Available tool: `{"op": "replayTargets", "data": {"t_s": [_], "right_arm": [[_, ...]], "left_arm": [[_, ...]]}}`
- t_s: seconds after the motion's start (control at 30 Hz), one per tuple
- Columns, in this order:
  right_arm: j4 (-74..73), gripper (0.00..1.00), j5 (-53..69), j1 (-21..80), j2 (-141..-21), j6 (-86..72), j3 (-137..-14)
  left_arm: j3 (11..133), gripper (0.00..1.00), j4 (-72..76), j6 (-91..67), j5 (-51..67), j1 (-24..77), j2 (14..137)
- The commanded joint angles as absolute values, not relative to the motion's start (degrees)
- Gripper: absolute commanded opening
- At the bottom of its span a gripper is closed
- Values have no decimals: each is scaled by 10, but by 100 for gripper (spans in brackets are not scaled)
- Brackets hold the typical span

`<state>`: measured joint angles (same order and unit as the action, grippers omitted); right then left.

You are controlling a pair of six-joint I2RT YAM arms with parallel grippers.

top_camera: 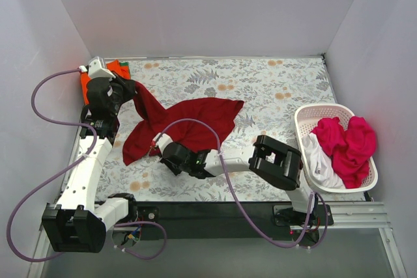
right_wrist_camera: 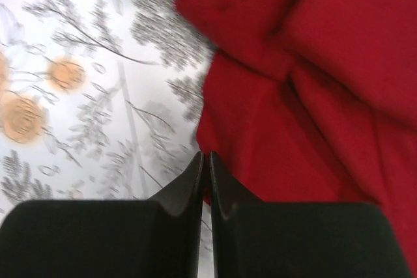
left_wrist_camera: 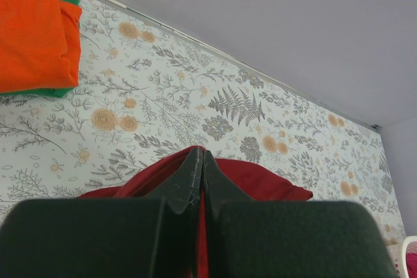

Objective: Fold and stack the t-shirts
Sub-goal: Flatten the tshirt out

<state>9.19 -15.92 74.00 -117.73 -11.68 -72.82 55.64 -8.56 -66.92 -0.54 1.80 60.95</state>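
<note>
A large dark crimson t-shirt (top_camera: 195, 122) lies crumpled on the floral table (top_camera: 273, 83), left of the middle. My left gripper (top_camera: 128, 88) is shut on its far-left end and holds that end raised. In the left wrist view red cloth (left_wrist_camera: 260, 183) runs between the closed fingertips (left_wrist_camera: 201, 154). My right gripper (top_camera: 158, 144) is at the shirt's near edge. Its jaws (right_wrist_camera: 206, 155) are closed on the hem of the crimson cloth (right_wrist_camera: 313, 96), with a sliver of red between them. A folded orange t-shirt (left_wrist_camera: 32, 30) lies on a green one (left_wrist_camera: 49, 91) at the back left corner.
A white basket (top_camera: 326, 109) stands at the right edge and holds a magenta-pink t-shirt (top_camera: 348, 141) and a white one (top_camera: 319, 161). White walls close the table at the back and both sides. Purple cables loop off both arms.
</note>
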Motion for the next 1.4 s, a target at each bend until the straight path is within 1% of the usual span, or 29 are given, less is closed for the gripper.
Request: {"op": "replayTargets", "data": {"t_s": [0.0,0.17,0.3,0.5,0.63,0.7,0.83,1.0,1.07,1.2,1.3,1.37], "right_arm": [[12,1,-194,725,-1124,-120,-694],[12,1,-270,723,-1008,-99,-641],[12,1,-393,720,-929,-73,-597],[21,1,-439,673,-846,-37,-547],[25,1,-468,663,-798,-27,-535],[29,1,-482,657,-770,-17,-536],[30,1,-529,649,-725,27,-558],[56,1,-563,645,-639,117,-617],[76,1,-562,645,-601,150,-631],[98,1,-544,645,-561,230,-691],[105,1,-533,645,-547,264,-742],[105,1,-523,645,-538,291,-768]], "left_arm": [[554,0,-80,-664,-1,15,594],[555,0,-80,-663,-3,15,597],[554,0,-79,-663,-7,15,598],[555,0,-79,-661,-7,15,598],[560,0,-76,-663,-1,15,597],[563,0,-76,-662,23,15,595],[573,0,-74,-661,58,15,586],[605,0,-73,-663,133,15,571],[630,0,-80,-663,143,15,564],[680,0,-99,-657,171,15,563],[735,0,-113,-657,215,15,570],[767,0,-129,-654,265,15,577]]}}
